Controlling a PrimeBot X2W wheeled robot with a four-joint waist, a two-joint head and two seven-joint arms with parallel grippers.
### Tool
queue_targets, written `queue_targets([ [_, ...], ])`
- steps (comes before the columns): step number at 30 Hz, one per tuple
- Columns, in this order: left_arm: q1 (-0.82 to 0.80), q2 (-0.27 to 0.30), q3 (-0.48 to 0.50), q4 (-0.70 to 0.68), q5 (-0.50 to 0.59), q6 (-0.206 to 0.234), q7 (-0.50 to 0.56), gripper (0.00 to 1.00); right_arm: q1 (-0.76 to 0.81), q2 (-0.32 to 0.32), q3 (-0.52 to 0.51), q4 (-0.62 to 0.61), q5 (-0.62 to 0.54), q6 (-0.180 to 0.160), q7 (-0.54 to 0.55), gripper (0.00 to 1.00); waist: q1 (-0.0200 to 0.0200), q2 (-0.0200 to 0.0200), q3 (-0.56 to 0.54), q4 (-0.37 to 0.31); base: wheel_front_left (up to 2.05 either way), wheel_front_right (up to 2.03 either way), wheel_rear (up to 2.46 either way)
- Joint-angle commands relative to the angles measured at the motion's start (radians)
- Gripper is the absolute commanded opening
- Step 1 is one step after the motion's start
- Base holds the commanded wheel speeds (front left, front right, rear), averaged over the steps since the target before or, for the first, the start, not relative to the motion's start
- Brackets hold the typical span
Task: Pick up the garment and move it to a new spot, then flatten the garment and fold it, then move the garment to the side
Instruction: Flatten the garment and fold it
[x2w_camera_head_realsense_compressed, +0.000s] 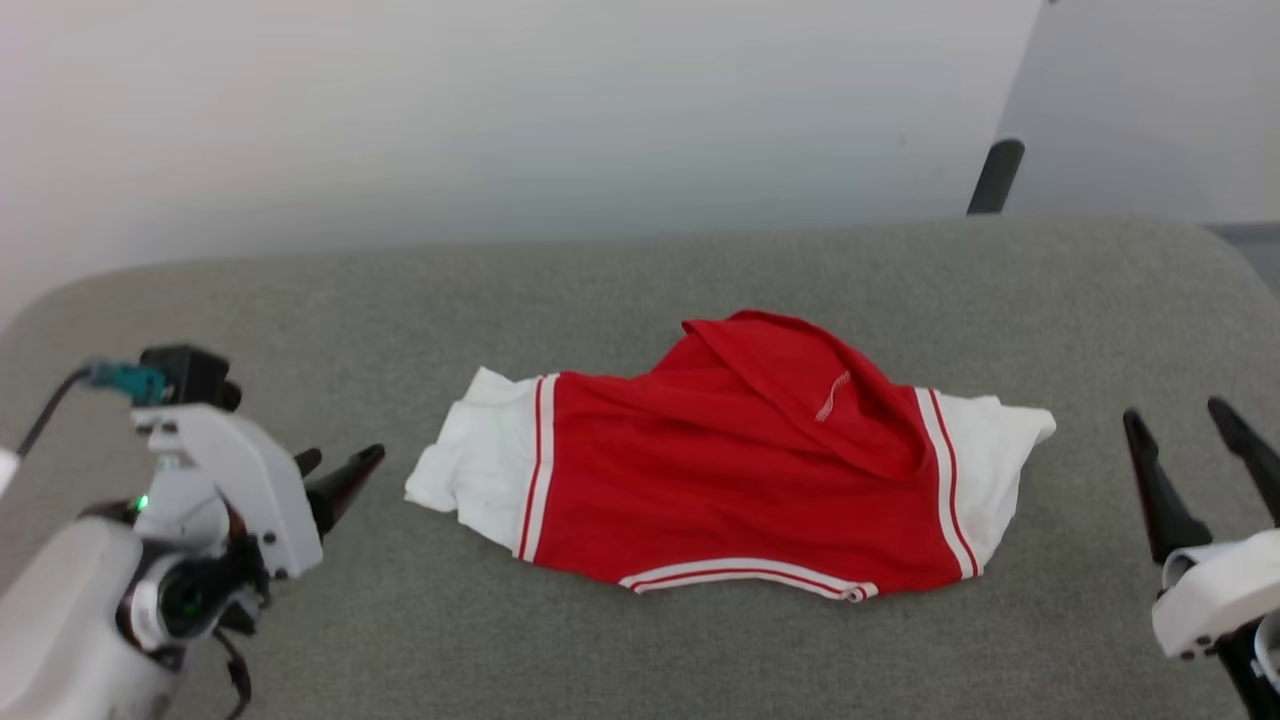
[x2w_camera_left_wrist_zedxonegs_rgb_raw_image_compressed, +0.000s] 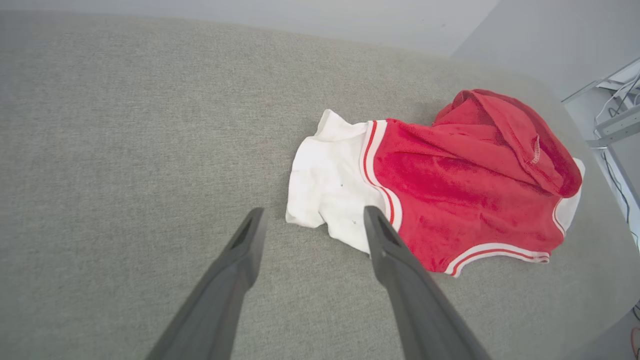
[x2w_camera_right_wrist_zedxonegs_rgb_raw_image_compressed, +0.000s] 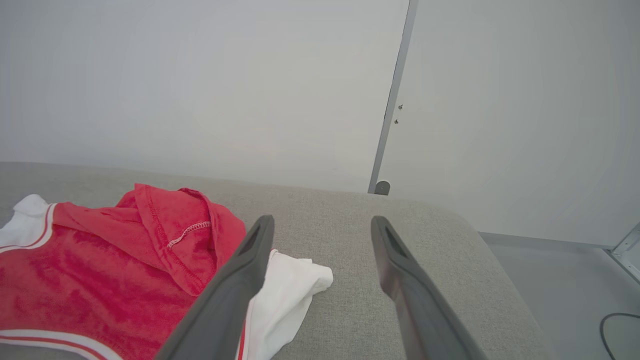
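The garment (x2w_camera_head_realsense_compressed: 730, 465) is a red T-shirt with white sleeves, lying crumpled in the middle of a grey cushioned surface (x2w_camera_head_realsense_compressed: 640, 280), its lower part flopped over itself. My left gripper (x2w_camera_head_realsense_compressed: 340, 475) hovers open to the left of the white sleeve, apart from it. In the left wrist view the garment (x2w_camera_left_wrist_zedxonegs_rgb_raw_image_compressed: 450, 185) lies just beyond my left gripper (x2w_camera_left_wrist_zedxonegs_rgb_raw_image_compressed: 311, 217). My right gripper (x2w_camera_head_realsense_compressed: 1185, 425) stands open to the right of the other sleeve, empty. Seen from the right wrist, the garment (x2w_camera_right_wrist_zedxonegs_rgb_raw_image_compressed: 110, 270) lies left of my right gripper (x2w_camera_right_wrist_zedxonegs_rgb_raw_image_compressed: 322, 225).
A pale wall rises behind the grey surface. A dark post (x2w_camera_head_realsense_compressed: 995, 175) stands at the back right. Bare grey fabric surrounds the garment on all sides. Floor with a metal frame (x2w_camera_left_wrist_zedxonegs_rgb_raw_image_compressed: 617, 120) and cables lies past the surface's right edge.
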Motion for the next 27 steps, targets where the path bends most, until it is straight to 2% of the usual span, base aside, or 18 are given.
queue_targets([
  [1,-0.026,-0.001,-0.01,0.019,0.004,-0.005,0.02,1.0,-0.021,-0.006,0.002,-0.011,0.009,-0.001,0.0,1.0,-0.0001,0.0,0.041,-0.016,0.0,0.0,0.0],
  [11,-0.173,-0.029,-0.063,0.176,0.024,-0.012,0.134,1.0,-0.08,-0.015,0.004,-0.042,0.029,-0.001,-0.008,1.0,-0.0001,0.0,0.189,-0.067,0.0,0.0,0.0],
  [22,-0.24,-0.083,-0.12,0.357,0.06,-0.036,0.153,1.0,-0.109,-0.017,0.0,-0.027,0.034,-0.001,-0.019,1.0,-0.0001,0.0,0.239,-0.075,0.0,0.0,0.0],
  [23,-0.243,-0.092,-0.117,0.373,0.05,-0.036,0.153,0.91,-0.112,-0.016,0.002,-0.025,0.036,-0.001,-0.018,1.0,-0.0001,0.0,0.24,-0.074,0.0,0.0,0.0],
  [24,-0.247,-0.1,-0.119,0.387,0.048,-0.042,0.154,0.44,-0.114,-0.014,0.005,-0.024,0.041,-0.001,-0.014,1.0,-0.0001,0.0,0.241,-0.073,0.0,0.0,0.0],
  [25,-0.251,-0.107,-0.123,0.399,0.047,-0.049,0.153,0.06,-0.114,-0.014,0.009,-0.021,0.047,-0.001,-0.008,1.0,-0.0001,0.0,0.241,-0.071,0.0,0.0,0.0],
  [26,-0.254,-0.112,-0.124,0.412,0.044,-0.055,0.153,0.0,-0.117,-0.015,0.013,-0.017,0.053,-0.001,0.003,1.0,-0.0001,0.0,0.241,-0.069,0.0,0.0,0.0],
  [27,-0.258,-0.117,-0.126,0.422,0.045,-0.058,0.152,0.0,-0.119,-0.017,0.018,-0.013,0.062,-0.001,0.018,1.0,-0.0001,0.0,0.24,-0.067,0.0,0.0,0.0],
])
